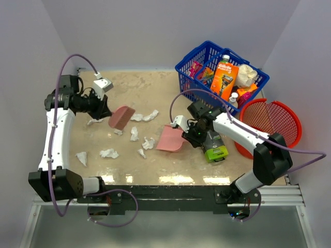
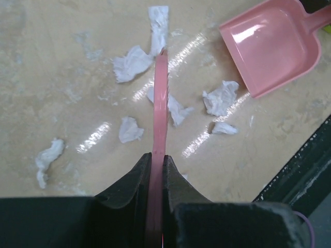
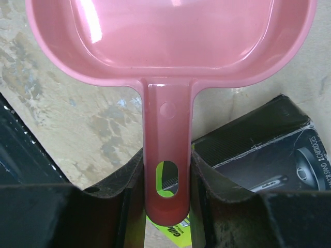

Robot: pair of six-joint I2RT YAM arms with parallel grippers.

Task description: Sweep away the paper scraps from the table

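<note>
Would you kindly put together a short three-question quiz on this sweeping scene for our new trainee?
1. True or false: the right gripper is shut on the handle of the pink dustpan.
2. What does the left gripper hold? A) a pink hand brush B) a sponge C) nothing
3. Fill in: the paper scraps lie scattered on the ____.
Key: 1 true; 2 A; 3 table.
</note>
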